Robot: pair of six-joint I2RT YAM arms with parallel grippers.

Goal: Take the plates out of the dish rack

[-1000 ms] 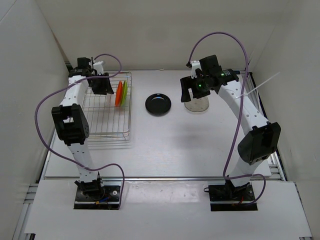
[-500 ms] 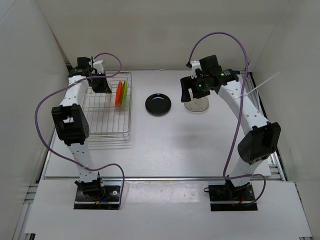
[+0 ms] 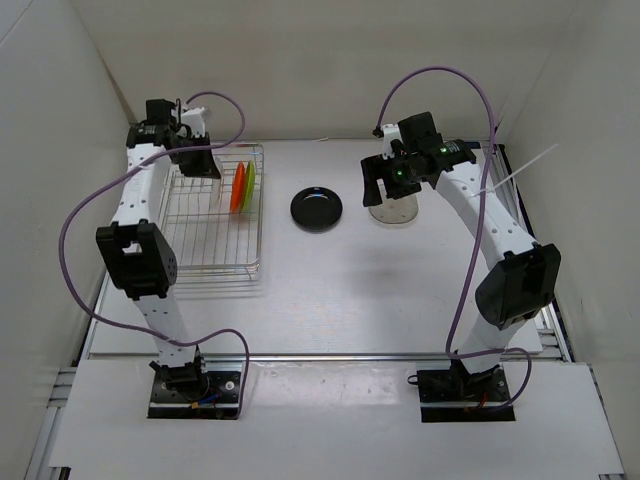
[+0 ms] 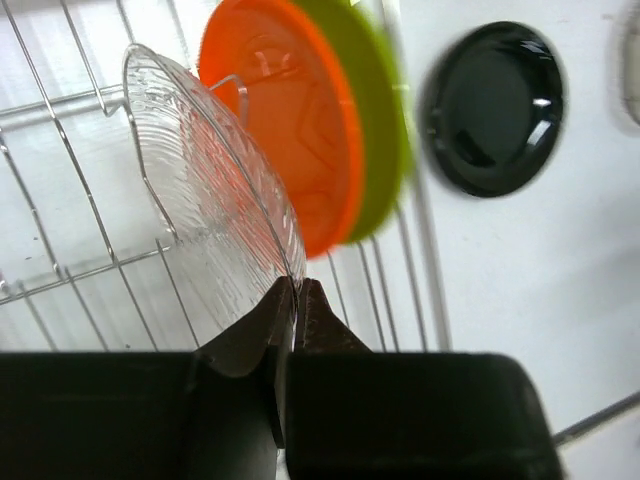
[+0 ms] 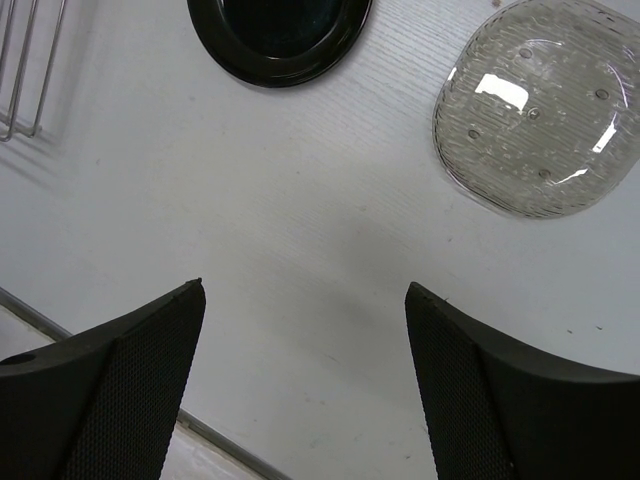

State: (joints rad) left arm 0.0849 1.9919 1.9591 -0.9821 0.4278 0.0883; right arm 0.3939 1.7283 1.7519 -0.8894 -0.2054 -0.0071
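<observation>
- Jaws of the left gripper (image 4: 297, 292), extended over the dish rack (image 3: 212, 240), clamp the ribbed clear plate (image 4: 205, 195) by its rim.
- We see the right gripper (image 5: 305, 290) wide open, empty, above the counter (image 5: 300, 200).

You see a ribbed clear plate (image 4: 215, 190) at upper left, glass-like and shiny. The orange plate (image 4: 290, 130) and black plate (image 4: 495, 105) are smooth and glossy. The dish rack (image 3: 212, 235) is bright metal wire. The table (image 5: 300, 220) looks matt, faintly grained.
</observation>
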